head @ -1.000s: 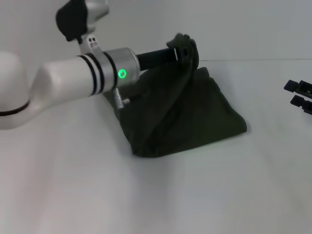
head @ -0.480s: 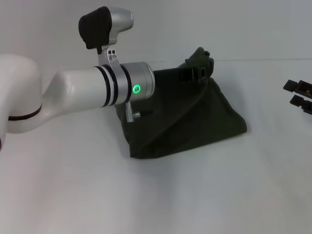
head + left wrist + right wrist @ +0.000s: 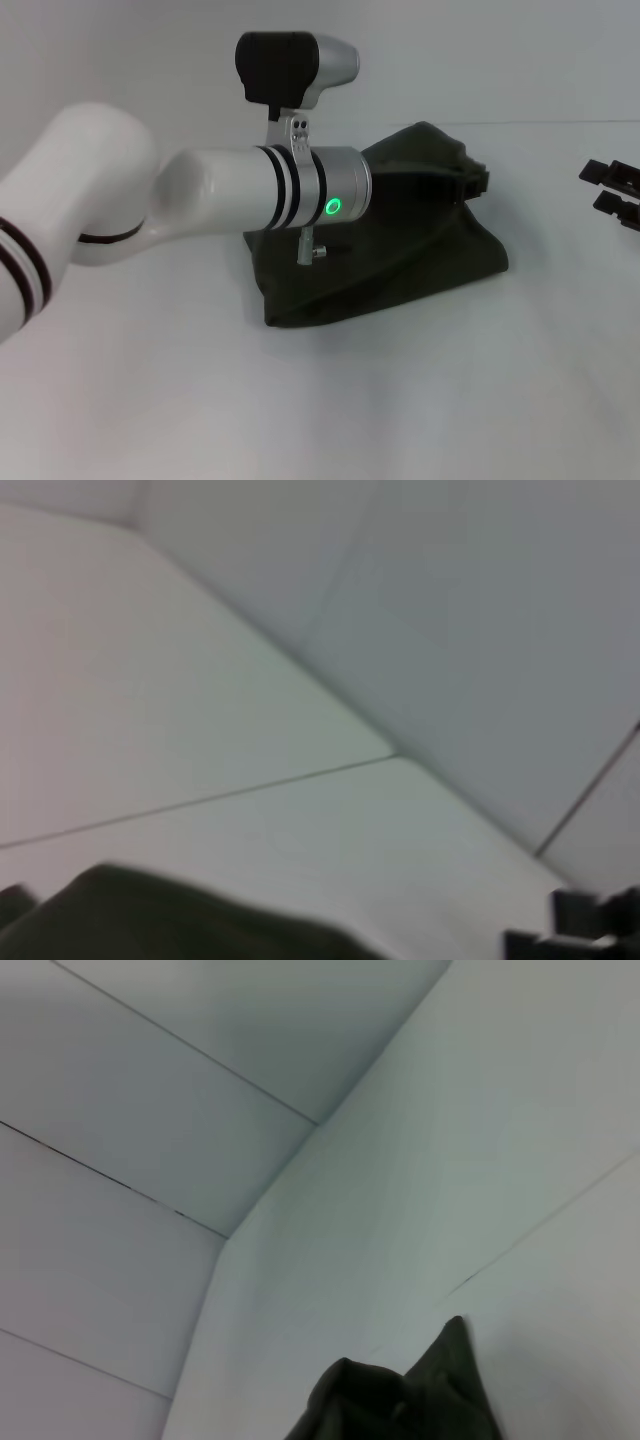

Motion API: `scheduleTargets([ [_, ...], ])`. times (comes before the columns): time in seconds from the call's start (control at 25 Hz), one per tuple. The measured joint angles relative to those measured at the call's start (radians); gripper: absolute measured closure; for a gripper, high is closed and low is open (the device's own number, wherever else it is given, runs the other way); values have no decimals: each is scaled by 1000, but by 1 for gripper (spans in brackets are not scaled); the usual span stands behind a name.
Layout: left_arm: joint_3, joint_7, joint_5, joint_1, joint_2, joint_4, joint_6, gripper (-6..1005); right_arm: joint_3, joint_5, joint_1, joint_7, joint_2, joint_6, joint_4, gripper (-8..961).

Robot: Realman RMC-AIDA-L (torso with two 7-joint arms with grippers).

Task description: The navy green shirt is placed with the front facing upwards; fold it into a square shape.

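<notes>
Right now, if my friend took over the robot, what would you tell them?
Left gripper: opening on the navy green shirt, letting go of a raised fold of cloth at the shirt's far right side, after carrying it across to the right.
Right gripper: parked off at the table's right edge, away from the shirt; nothing in it.
Shirt: already bunched into a smaller, partly folded heap in the middle of the table, no lettering showing.
Left to do: lay the lifted fold down flat, finish letting go, then tidy the edges into a square.

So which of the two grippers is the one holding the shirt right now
The left gripper, though it is now opening to let go of a raised fold of the navy green shirt. The right gripper sits apart at the table's right edge, touching nothing.
</notes>
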Motion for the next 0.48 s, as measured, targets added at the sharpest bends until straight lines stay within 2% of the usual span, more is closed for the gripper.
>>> scheduleTargets([
  [0.08, -51, 1, -3, 42, 2, 62, 61, 749, 0, -4, 0, 2, -2, 0, 0, 259],
  [0.24, -259, 39, -64, 189, 1, 188, 277, 657, -1, -11, 0, 6, -6, 2, 0, 264],
  [0.36, -422, 28, -117, 252, 10, 168, 407, 588, -1, -18, 1, 8, -8, 2, 0, 268],
  [0.44, -512, -7, -121, 270, 17, 129, 469, 542, -2, -30, 6, 13, -11, 0, 0, 270],
  [0.48, -580, -43, -119, 284, 29, 89, 523, 519, -11, -49, 17, 26, -19, -6, 0, 272],
])
